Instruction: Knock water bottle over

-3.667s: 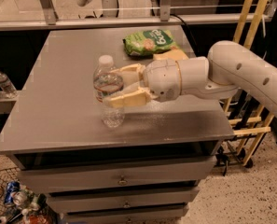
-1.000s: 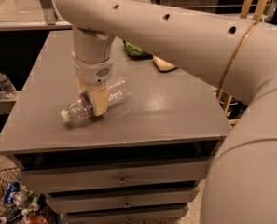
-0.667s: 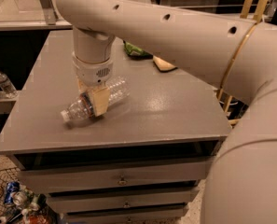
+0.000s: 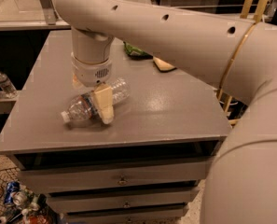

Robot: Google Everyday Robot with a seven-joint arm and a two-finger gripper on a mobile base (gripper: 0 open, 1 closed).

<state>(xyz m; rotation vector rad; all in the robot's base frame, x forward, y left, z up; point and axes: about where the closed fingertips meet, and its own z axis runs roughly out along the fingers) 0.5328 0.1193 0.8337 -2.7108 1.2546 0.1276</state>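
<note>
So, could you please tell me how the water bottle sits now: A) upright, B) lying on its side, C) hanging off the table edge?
B: the water bottle lies on its side on the table, cap toward the near left, with the end effector down over its middle.

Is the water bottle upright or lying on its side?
On its side: the water bottle lies flat on the table, cap pointing left, with the gripper directly over it.

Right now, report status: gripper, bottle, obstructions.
Gripper down across clear ribbed white-capped plastic water bottle. Bottle lying on its side on grey tabletop. Green bag behind, well apart.
</note>
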